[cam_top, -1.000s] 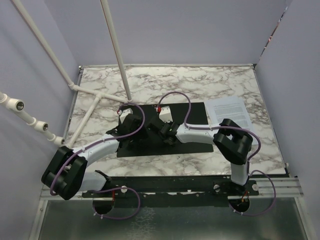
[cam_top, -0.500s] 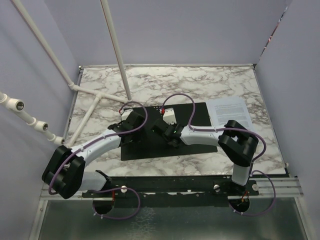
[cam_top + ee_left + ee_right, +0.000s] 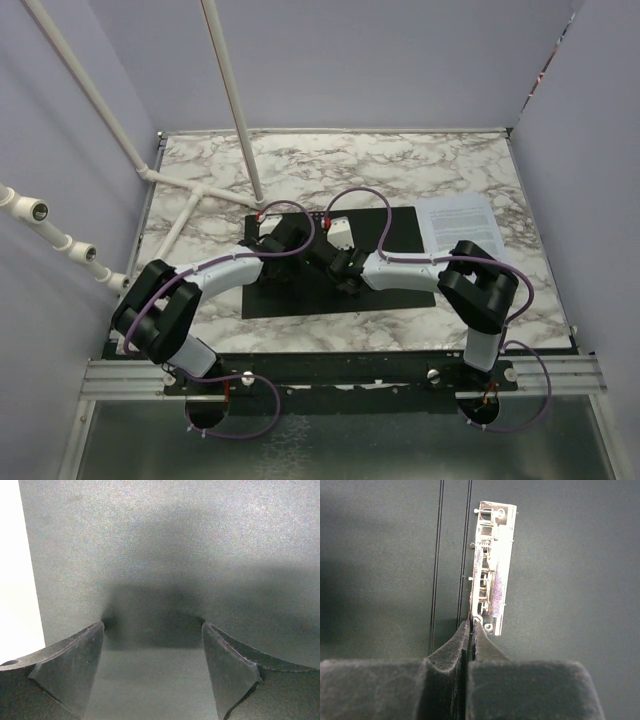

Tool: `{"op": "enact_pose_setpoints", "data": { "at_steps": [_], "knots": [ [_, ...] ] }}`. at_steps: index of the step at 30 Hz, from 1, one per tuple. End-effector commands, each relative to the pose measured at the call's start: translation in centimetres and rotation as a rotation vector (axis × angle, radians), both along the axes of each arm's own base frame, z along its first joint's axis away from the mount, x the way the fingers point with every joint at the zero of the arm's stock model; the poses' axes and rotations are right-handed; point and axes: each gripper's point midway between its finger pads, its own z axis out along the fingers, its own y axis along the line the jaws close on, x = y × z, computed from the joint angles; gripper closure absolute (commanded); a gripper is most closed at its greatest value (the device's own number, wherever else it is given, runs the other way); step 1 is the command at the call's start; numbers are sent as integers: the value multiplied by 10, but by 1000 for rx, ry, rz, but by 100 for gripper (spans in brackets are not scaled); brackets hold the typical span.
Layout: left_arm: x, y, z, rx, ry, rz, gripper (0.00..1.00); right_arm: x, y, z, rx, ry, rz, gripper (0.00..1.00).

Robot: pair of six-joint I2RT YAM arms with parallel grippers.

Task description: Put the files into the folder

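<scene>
Folder (image 3: 390, 225) flat; left end effector (image 3: 152, 627) turned in place, spread wide, empty; right end effector (image 3: 471, 625) closed.

Top camera: high, far, on folder (image 3: 400, 228) near side, facing down. Wrist cameras: close above folder's black inside, which all share.

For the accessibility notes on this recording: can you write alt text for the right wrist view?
The right pincer, shut, has its tips at the near end of a silver clip on the black inside of the folder. Two thin lines run along the folder just left of the clip; whether the tips pinch any part of it cannot be told.
</scene>
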Motion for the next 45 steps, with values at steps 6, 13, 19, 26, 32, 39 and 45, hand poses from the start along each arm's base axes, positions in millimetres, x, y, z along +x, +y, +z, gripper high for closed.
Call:
{"op": "enact_pose_setpoints", "data": {
  "at_steps": [6, 13, 19, 26, 32, 39, 45],
  "knots": [
    [-40, 27, -47, 89, 126, 9, 21, -74, -89, -64, -334, 339, -2, 100],
    [-53, 31, -61, 76, 152, 23, 21, -79, -99, -74, -383, 363, -50, 100],
    [-55, 32, -62, 64, 141, 26, 21, -72, -105, -56, -372, 289, -132, 100],
    [-58, 36, -62, 61, 130, 32, 21, -57, -94, -24, -323, 216, -154, 100],
    [-58, 36, -61, 54, 121, 39, 21, -42, -86, 2, -304, 147, -162, 100],
    [-59, 37, -61, 50, 120, 40, 21, -32, -86, 18, -296, 102, -175, 100],
    [-59, 35, -61, 45, 122, 36, 21, -23, -61, 33, -167, 85, -139, 100]
  ]
}}
